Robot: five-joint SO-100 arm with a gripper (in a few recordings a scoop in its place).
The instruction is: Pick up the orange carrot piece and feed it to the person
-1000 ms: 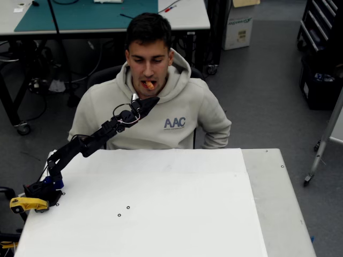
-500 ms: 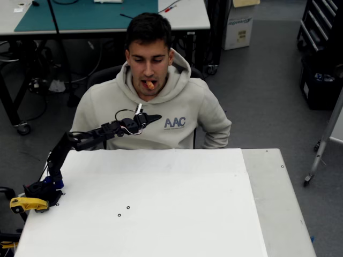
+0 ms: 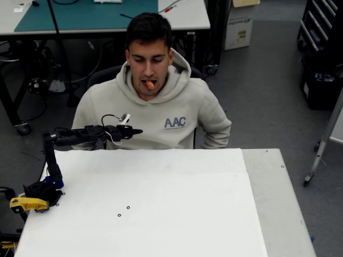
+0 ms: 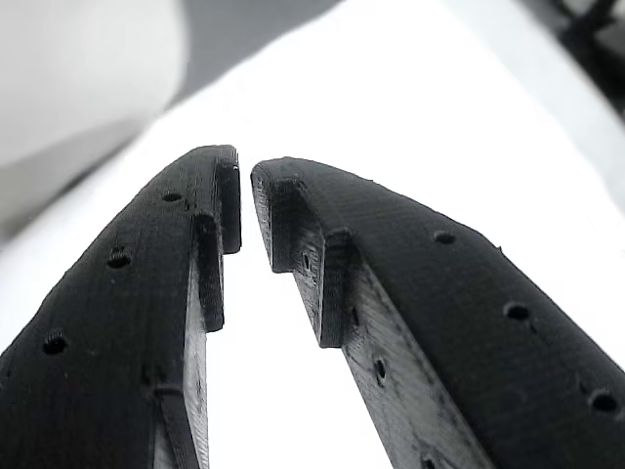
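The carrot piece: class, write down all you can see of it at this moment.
The carrot piece is a tiny orange stub, held between the lips of the person seated behind the white table. One end pokes outward. Nothing else touches it; the black claw is lower, in front of his chest, holding nothing.

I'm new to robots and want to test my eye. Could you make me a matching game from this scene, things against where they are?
Things:
1. orange carrot piece
2. pincer
3. white table
4. teal mat

Places:
A. behind the person, on a far desk
B. in the person's mouth
C. in front of the person's chest, holding nothing
D. in front of the person

Pairs: 1-B, 2-C, 3-D, 4-A
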